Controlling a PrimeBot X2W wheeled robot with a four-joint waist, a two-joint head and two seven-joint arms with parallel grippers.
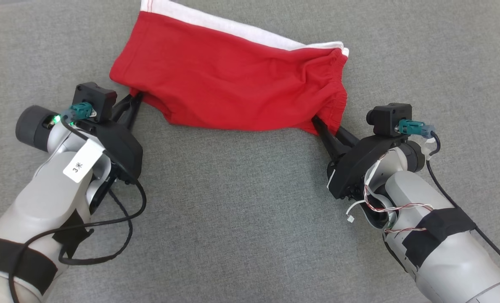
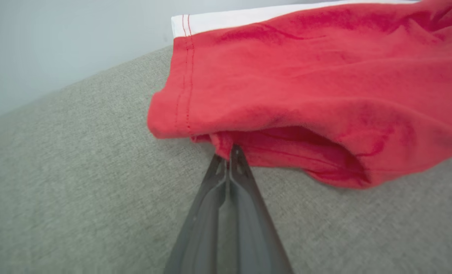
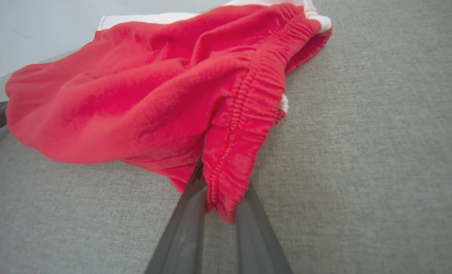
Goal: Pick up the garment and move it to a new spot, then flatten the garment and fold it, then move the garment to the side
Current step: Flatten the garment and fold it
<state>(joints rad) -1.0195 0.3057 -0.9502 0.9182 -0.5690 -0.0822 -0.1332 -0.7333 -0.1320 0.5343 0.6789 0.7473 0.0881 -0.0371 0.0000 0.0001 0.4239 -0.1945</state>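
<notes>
On grey fabric [image 1: 233, 198], left hand [image 1: 135, 97], right hand [image 1: 323, 126] (angled inward) pinch garment [image 1: 233, 80].

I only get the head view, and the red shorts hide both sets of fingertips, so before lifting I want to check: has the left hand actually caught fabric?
Observer: Yes. In the left wrist view the left hand is shut, its tips pinching a fold of the shorts beside the stitched leg hem.
Operator: And the right hand?
Observer: In its wrist view the right hand grips the gathered waistband, a corner of which hangs between the fingers.
</notes>
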